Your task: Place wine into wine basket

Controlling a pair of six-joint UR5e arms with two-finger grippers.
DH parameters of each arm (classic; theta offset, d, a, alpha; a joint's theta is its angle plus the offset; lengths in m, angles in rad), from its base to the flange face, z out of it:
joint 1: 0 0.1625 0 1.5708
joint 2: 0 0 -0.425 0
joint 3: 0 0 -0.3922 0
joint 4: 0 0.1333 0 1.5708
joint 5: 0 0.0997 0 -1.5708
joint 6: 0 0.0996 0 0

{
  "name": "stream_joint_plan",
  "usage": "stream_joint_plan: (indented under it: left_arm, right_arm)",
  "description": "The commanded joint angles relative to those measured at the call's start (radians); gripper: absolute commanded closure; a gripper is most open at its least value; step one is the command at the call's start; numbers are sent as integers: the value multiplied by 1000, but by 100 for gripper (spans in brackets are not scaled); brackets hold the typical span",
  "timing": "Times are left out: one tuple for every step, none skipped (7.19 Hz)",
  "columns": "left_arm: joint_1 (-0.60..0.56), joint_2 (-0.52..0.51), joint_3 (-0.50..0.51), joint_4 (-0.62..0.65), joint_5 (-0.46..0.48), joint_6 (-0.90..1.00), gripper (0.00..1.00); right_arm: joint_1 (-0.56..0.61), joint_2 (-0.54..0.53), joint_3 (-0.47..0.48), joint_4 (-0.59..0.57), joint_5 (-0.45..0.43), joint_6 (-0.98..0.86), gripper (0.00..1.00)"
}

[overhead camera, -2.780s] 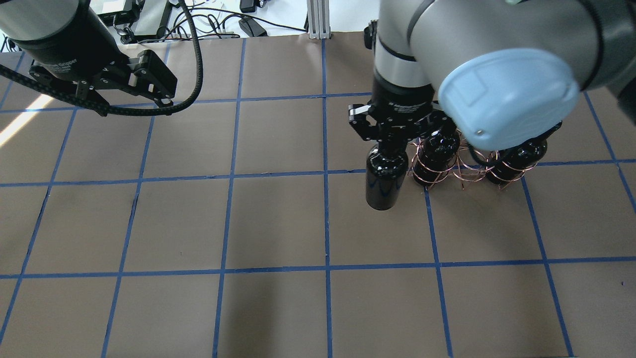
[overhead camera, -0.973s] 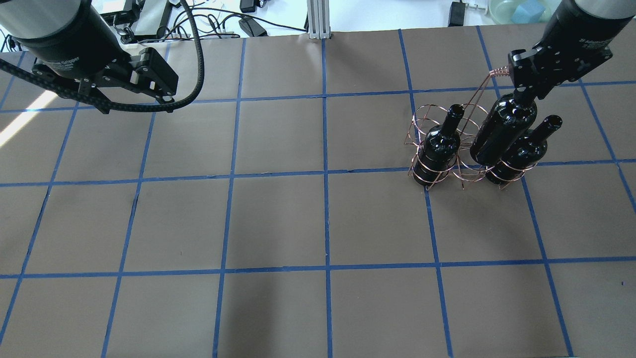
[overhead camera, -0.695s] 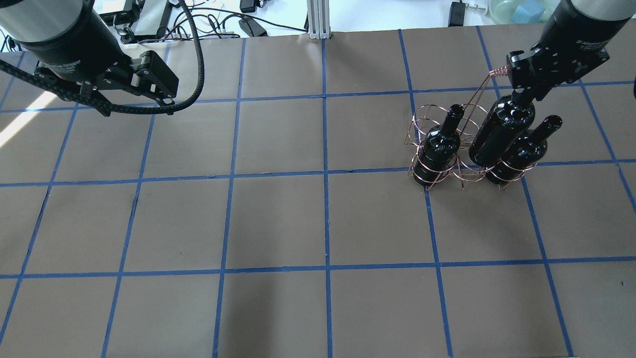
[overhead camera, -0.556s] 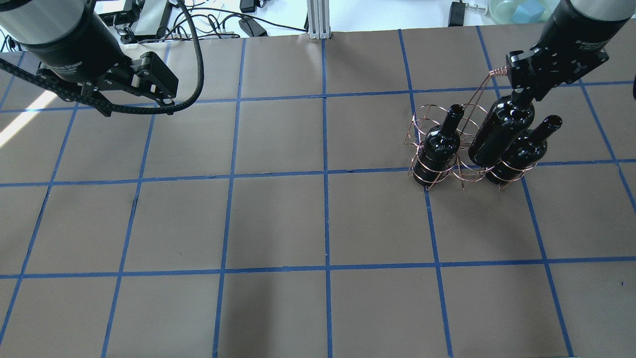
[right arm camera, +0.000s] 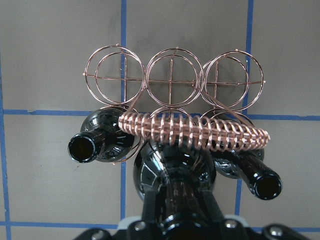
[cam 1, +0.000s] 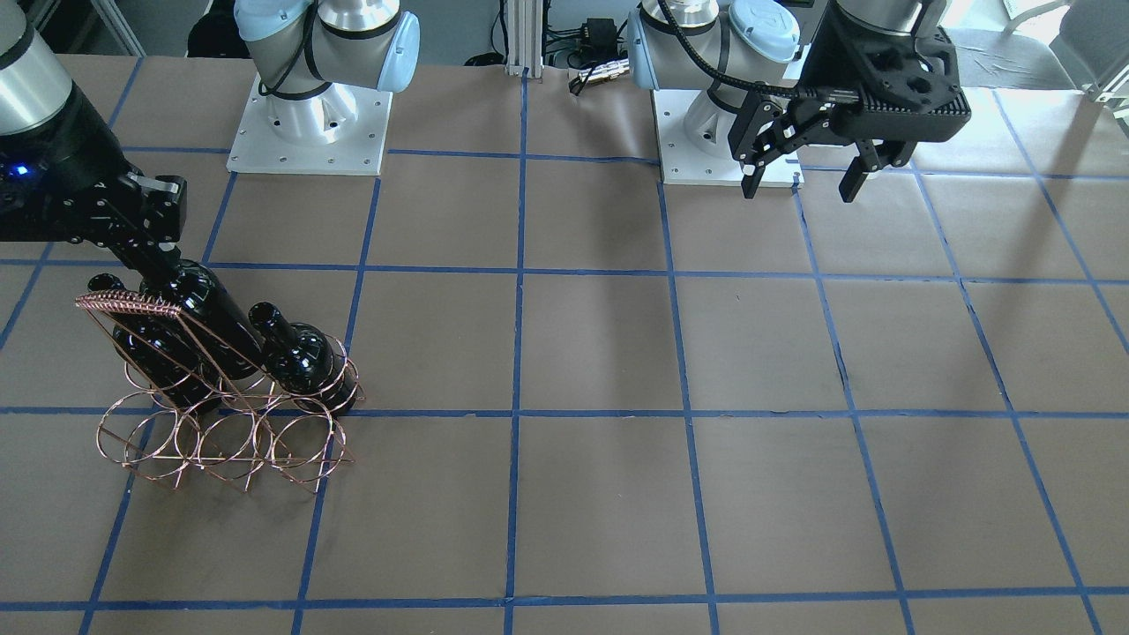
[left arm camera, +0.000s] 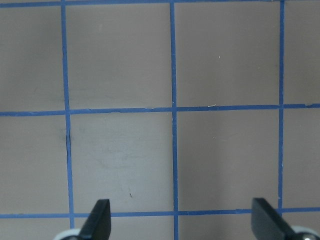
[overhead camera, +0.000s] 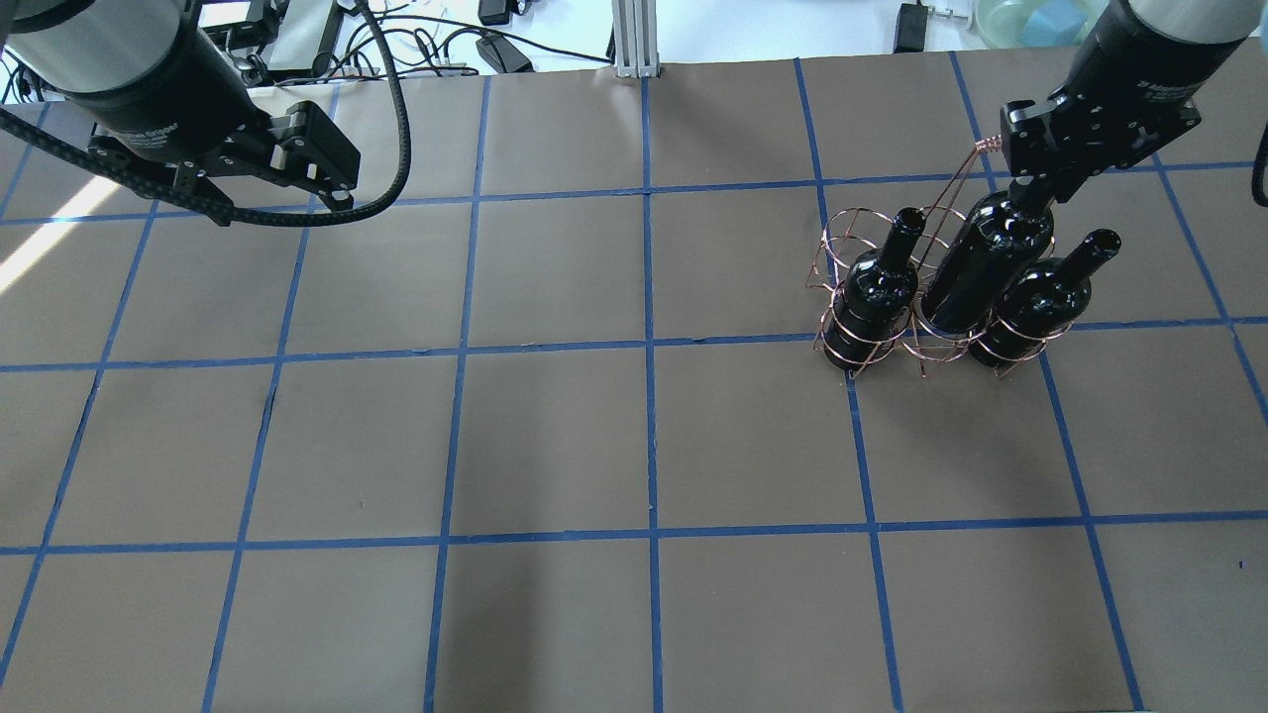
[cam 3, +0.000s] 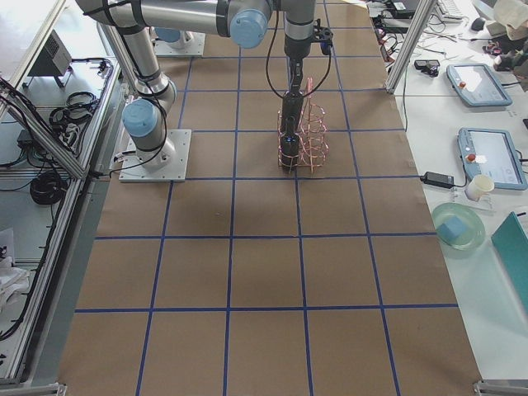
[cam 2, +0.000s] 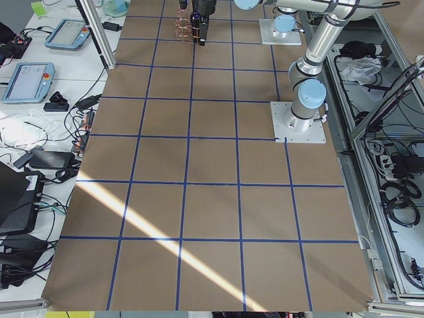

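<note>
The wine [overhead camera: 981, 269], a glossy near-black bottle, hangs tilted with its base inside the middle near ring of the copper wine basket [right arm camera: 195, 128]. My right gripper [overhead camera: 1033, 190] is shut on its neck, close beside the basket's coil handle [overhead camera: 988, 147]. Two like bottles [overhead camera: 876, 292] [overhead camera: 1040, 297] stand in the rings on either side. In the right wrist view the three far rings [right arm camera: 175, 75] hold nothing. My left gripper [overhead camera: 319, 180] hangs open and high over the table's far left; its fingers [left arm camera: 98, 220] are spread wide over bare paper.
Brown paper with a blue tape grid [overhead camera: 649, 347] covers the table. Cables and small devices [overhead camera: 436, 40] lie beyond the far edge. The two arm bases [cam 1: 309, 123] [cam 1: 706, 132] are bolted near the robot's side.
The right gripper carried the bottle from left of the basket to over its middle ring, then lowered it between the two standing bottles. The left arm barely shifted.
</note>
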Motion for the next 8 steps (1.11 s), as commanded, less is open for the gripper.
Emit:
stream_joint_plan:
  left_arm:
    - [2,19,-3,23,11,0,0]
    - [-1,14,0,27,9,0,0]
    - [-1,-8,-3,38,5,0,0]
    - [3,-3,-10,39,6,3,0]
    - [1,4,-11,39,20,-5,0]
    - [4,9,-10,36,23,-3,0]
    - [4,3,-13,27,9,-9,0]
    - [34,-2,16,30,-20,-11,0]
  right_arm:
    - [0,-1,1,-1,-1,2,99]
    - [0,2,7,-3,-1,-1,99]
    - [0,4,10,-1,1,-2,99]
    - [0,5,10,-6,-1,-2,99]
    - [0,7,10,-6,2,-2,99]
    - [0,17,11,-3,2,-4,99]
    - [0,22,17,-6,2,-4,99]
    - [0,24,36,-12,2,-2,100]
